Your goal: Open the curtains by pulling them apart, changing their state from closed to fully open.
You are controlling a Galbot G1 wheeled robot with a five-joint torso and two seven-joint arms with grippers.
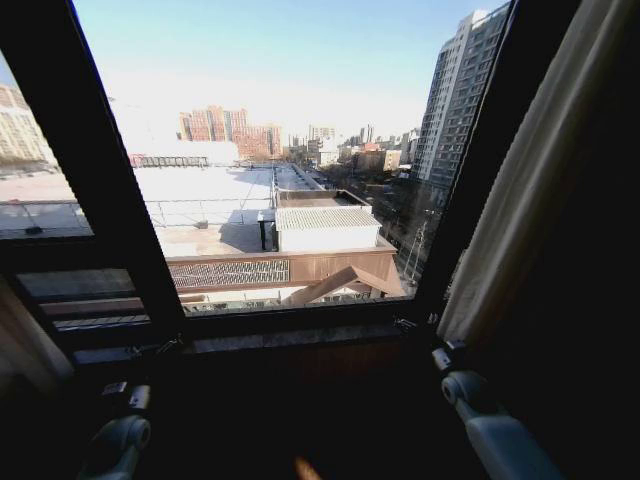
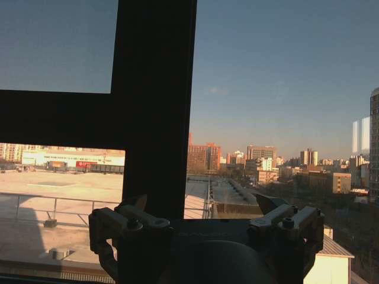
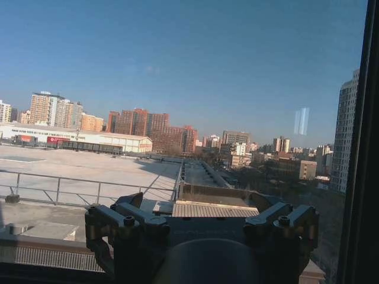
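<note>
Curtains (image 1: 520,170): bunched beside window (image 1: 260,150), apparently fully open; left gripper (image 2: 204,222), right gripper (image 3: 201,222) spread, empty; nothing left to pull.

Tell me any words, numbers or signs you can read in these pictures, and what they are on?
None can be read.
Red signs on a low building beyond the window: too small and blurred to read.
Faint embossed marking on the left gripper's body: too dark to read.
</note>
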